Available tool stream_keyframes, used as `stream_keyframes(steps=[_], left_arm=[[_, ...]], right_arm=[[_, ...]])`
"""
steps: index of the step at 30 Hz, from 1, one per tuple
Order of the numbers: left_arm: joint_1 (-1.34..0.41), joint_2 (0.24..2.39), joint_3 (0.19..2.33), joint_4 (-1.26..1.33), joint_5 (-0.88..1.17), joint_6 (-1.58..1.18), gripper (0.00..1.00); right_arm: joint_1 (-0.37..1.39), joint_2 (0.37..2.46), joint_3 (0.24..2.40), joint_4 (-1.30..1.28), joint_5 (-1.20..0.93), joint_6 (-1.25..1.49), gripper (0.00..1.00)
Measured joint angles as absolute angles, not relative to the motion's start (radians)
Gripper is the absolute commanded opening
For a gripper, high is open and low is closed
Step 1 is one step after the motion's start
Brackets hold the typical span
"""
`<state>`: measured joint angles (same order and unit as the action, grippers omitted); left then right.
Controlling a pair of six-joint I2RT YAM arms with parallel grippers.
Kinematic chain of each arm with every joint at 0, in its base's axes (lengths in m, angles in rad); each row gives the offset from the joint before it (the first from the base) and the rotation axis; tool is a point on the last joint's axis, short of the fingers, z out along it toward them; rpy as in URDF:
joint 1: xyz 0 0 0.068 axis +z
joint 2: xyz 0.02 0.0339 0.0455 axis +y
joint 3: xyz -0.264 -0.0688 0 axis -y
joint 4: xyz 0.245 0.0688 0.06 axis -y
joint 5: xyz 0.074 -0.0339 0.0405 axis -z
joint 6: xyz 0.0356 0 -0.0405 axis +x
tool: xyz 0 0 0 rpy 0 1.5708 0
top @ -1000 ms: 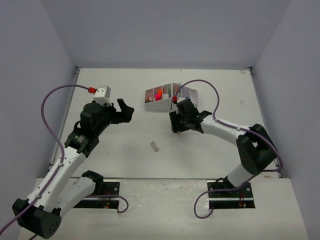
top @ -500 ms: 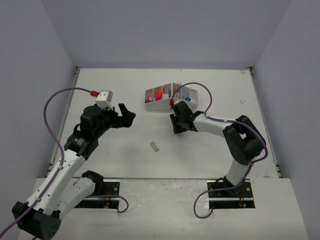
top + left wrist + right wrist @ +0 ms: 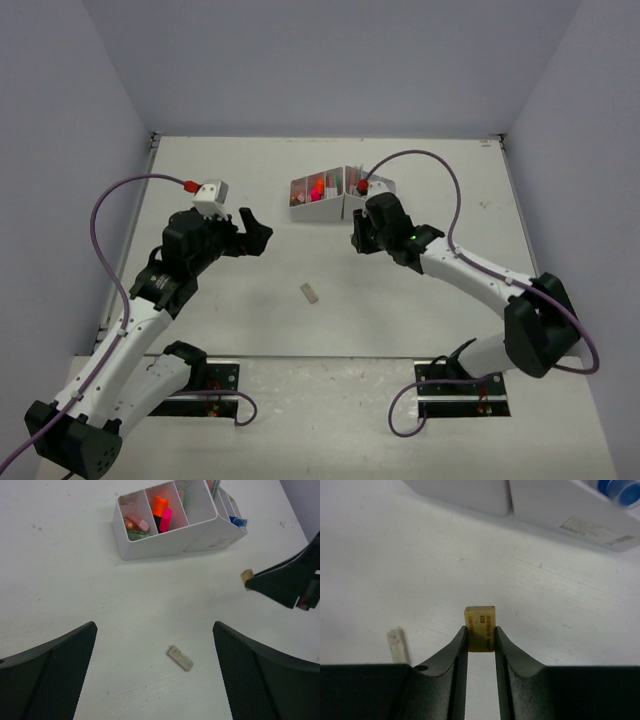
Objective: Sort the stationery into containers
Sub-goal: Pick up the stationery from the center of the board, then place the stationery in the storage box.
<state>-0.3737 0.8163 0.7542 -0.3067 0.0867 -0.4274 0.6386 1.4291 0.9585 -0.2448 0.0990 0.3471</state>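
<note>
Right pincer (image 3: 481, 639), shifted up-frame toward the white organiser (image 3: 322, 211): closed on a small tan eraser (image 3: 480, 625), probably for dropping into a compartment. Left pincer (image 3: 154, 630): fully spread, empty, held high, up and to the left of the grey-white piece (image 3: 179, 658) at lower centre.

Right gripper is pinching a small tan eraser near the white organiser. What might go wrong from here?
1. The right gripper grips the small tan rectangular eraser only by its near end, at the very tips, so it may twist or slip out.
2. The white plastic organiser box has narrow compartments, some partly filled; an off-centre release may bounce it off a divider.
</note>
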Motion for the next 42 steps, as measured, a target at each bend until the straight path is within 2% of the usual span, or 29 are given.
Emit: stream_keyframes(steps=[5,11,21,24,25,27,29,34,38,42], left_arm=[[-0.374,0.83,0.744,-0.306,0.099,-0.428,1.0],[-0.375,0.836,0.732,-0.306,0.122,-0.427,1.0],[-0.385,0.834,0.705,-0.309,0.128,-0.428,1.0],[-0.389,0.834,0.7,-0.309,0.129,-0.428,1.0],[-0.39,0.836,0.699,-0.308,0.131,-0.429,1.0],[-0.393,0.836,0.695,-0.308,0.132,-0.429,1.0],[-0.395,0.836,0.69,-0.309,0.134,-0.429,1.0],[-0.396,0.836,0.687,-0.309,0.136,-0.43,1.0],[-0.4,0.831,0.687,-0.309,0.137,-0.43,1.0],[-0.402,0.803,0.688,-0.325,0.098,-0.434,1.0]], right_arm=[[0.455,1.36,1.009,-0.256,0.096,0.355,0.11],[0.281,1.561,1.196,-0.286,0.077,0.351,0.12],[0.256,1.794,1.372,-0.341,0.028,0.338,0.21],[0.256,1.816,1.383,-0.344,0.021,0.334,0.3],[0.256,1.823,1.387,-0.348,0.017,0.333,0.3],[0.256,1.84,1.402,-0.347,0.011,0.331,0.4],[0.256,1.851,1.41,-0.345,0.01,0.329,0.44],[0.256,1.854,1.41,-0.347,0.01,0.327,0.46],[0.257,1.845,1.41,-0.354,0.01,0.326,0.43],[0.308,1.721,1.345,-0.361,0.078,0.332,0.43]])
